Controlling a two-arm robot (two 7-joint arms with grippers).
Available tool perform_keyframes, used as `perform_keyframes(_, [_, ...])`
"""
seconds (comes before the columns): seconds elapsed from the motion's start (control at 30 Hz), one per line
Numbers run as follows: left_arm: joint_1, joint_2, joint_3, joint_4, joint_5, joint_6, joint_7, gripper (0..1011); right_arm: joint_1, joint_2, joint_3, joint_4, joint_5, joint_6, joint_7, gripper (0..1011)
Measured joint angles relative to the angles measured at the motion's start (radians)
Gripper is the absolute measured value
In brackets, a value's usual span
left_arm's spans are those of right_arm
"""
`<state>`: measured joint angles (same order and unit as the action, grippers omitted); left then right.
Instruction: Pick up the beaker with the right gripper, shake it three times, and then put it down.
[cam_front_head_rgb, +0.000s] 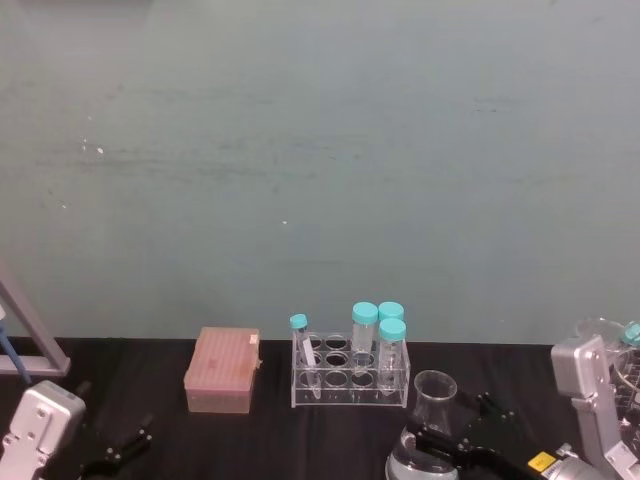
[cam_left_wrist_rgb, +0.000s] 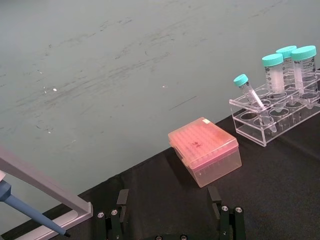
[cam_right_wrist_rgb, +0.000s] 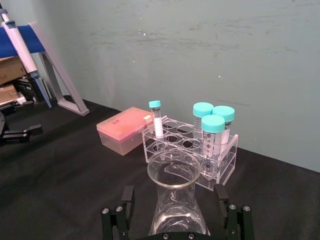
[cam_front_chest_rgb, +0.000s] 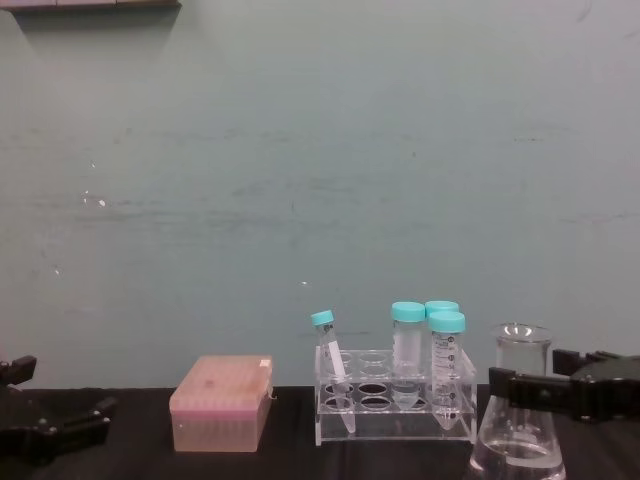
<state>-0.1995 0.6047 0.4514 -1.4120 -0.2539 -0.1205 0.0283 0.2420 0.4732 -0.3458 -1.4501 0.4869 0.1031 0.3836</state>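
Observation:
The beaker (cam_front_head_rgb: 433, 393) is a clear glass conical flask standing on the black tabletop in front of the tube rack, at the near right. A little clear liquid shows at its base (cam_front_chest_rgb: 518, 455). My right gripper (cam_front_head_rgb: 462, 420) reaches in from the right and straddles the flask. In the right wrist view the beaker (cam_right_wrist_rgb: 175, 172) stands between the two fingers (cam_right_wrist_rgb: 128, 200), with a gap on each side, so the right gripper (cam_right_wrist_rgb: 175, 194) is open. From the chest, the right gripper (cam_front_chest_rgb: 530, 375) sits level with the flask's neck. My left gripper (cam_left_wrist_rgb: 169, 196) rests open at the near left.
A clear rack (cam_front_head_rgb: 350, 375) holds several teal-capped tubes just behind the beaker. A pink tip box (cam_front_head_rgb: 222, 370) lies left of it. A pipette stand (cam_right_wrist_rgb: 55, 75) is at the far left, and a grey fixture (cam_front_head_rgb: 590, 390) at the right edge. A teal wall closes the back.

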Motion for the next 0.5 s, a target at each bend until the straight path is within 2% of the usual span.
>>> perform_keyframes(0.5, [0.000,0.000,0.000,0.000,0.000,0.000,0.000,1000,0.028,-0.056,-0.004,0.058,-0.040,-0.030,0.003,1000])
